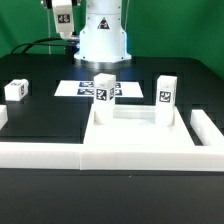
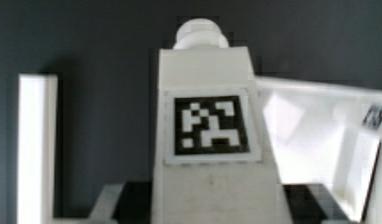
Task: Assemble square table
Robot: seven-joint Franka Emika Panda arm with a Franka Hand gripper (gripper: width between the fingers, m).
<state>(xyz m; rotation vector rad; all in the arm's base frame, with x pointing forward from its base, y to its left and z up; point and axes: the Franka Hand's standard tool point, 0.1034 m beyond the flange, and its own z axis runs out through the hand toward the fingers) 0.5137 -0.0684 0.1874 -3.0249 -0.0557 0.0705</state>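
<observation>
Gripping: the two-finger claw (image 2: 209, 198) is clenched on a small white plastic leg block (image 2: 209, 110) with a black-and-white tag, up off the black table (image 1: 45, 120).
Tabletop: the large white square plastic slab (image 1: 140, 135) lies flat against the long low white rail fence (image 1: 50, 155).
Standing legs: one tagged white leg (image 1: 105, 88) and a second tagged leg (image 1: 166, 92) stand upright at the slab's far side.
Loose leg: a fourth tagged block (image 1: 14, 90) sits on the table at the exterior view's left, well apart.

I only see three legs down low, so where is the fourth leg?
The fourth leg is up in the air at the exterior view's top left, clamped in the gripper beside the robot base.
</observation>
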